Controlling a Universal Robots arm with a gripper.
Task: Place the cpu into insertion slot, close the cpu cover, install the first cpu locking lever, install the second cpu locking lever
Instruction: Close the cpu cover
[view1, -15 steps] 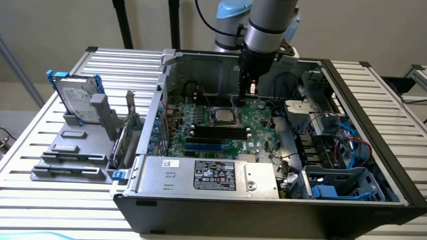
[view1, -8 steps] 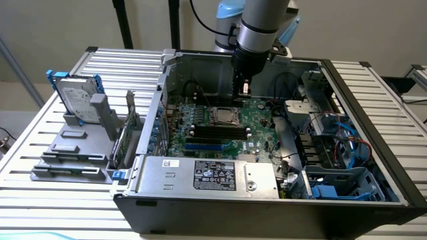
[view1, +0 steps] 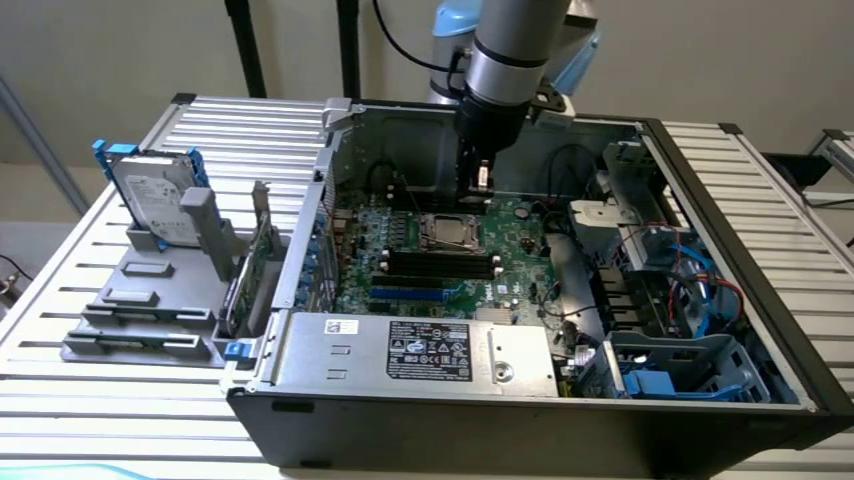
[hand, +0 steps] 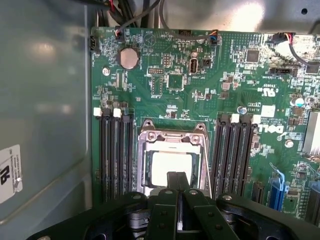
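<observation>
Now pinched claw (hand: 176, 175) over cpu (hand: 167, 165); memory slots (hand: 115, 150) flank both sides.

Black memory slots (hand: 114, 155) flank the insertion slot (hand: 172, 136) on two opposite sides; one other side faces low, open board.

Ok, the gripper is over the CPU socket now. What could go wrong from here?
The gripper hangs close over the cpu, which sits framed by the cpu cover. A descent off line could press the bare chip top instead of the frame.
Memory slots stand close on both sides of the cover, so a sideways slip could knock them.
</observation>
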